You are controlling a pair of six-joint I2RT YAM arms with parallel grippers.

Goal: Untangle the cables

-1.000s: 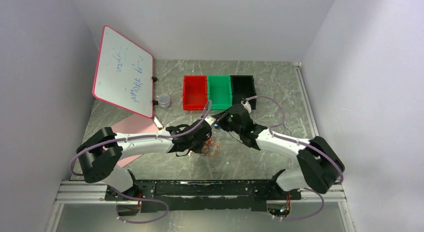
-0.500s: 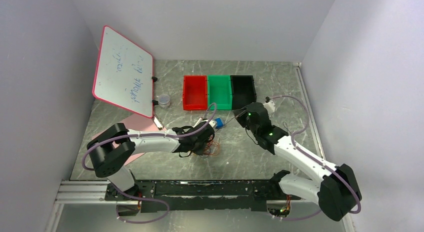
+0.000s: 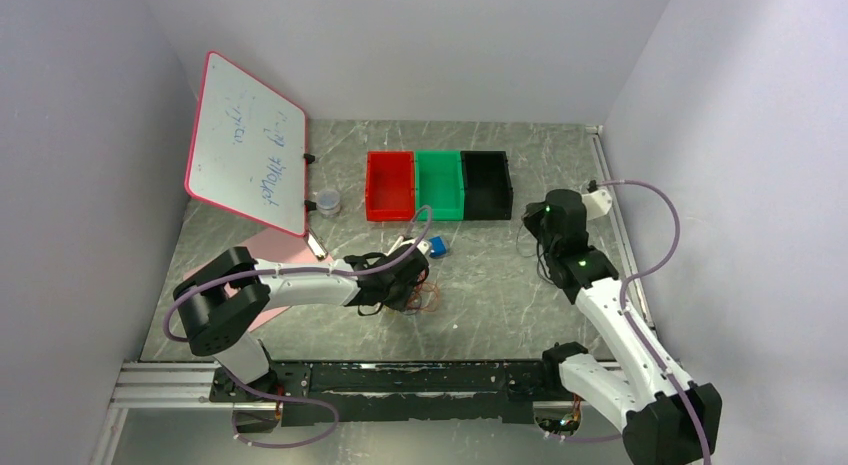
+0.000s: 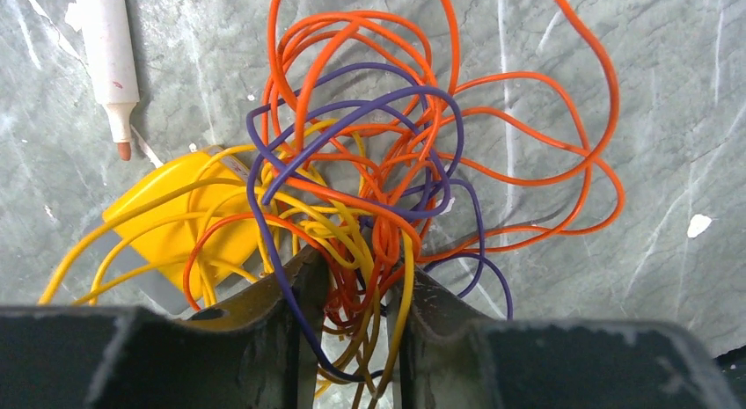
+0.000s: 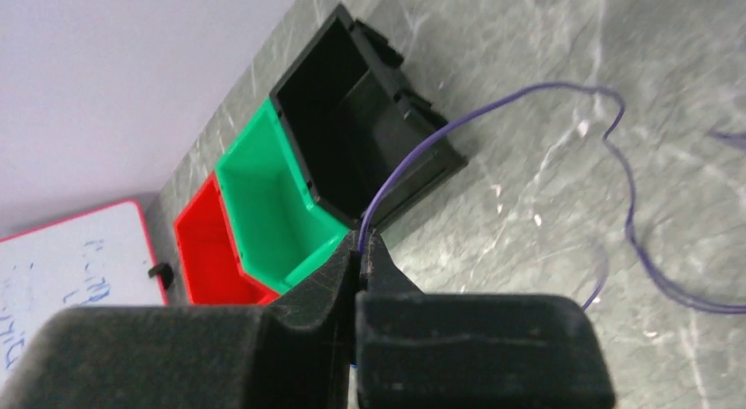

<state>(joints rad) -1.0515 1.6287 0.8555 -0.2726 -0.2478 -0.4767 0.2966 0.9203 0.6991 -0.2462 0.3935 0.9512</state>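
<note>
The cables (image 3: 424, 299) lie as a tangle of orange, yellow and purple wires in the middle of the table. In the left wrist view the tangle (image 4: 387, 163) spreads out ahead of my left gripper (image 4: 352, 281), whose jaws are part open around a bunch of its strands. My left gripper (image 3: 405, 288) sits low on the tangle. My right gripper (image 5: 361, 251) is shut on one thin purple cable (image 5: 493, 105), which loops away over the table. The right gripper (image 3: 533, 217) is up near the black bin, well right of the tangle.
Red (image 3: 389, 185), green (image 3: 438, 183) and black (image 3: 486, 183) bins stand in a row at the back. A whiteboard (image 3: 247, 143) leans at the left. A marker (image 4: 107, 48) and a yellow object (image 4: 171, 220) lie by the tangle. A small blue object (image 3: 438, 247) and a jar (image 3: 327, 201) are nearby.
My right arm has swung from beside the tangle to the right and back, carrying the purple cable away with it. The left gripper has stayed on the tangle.
</note>
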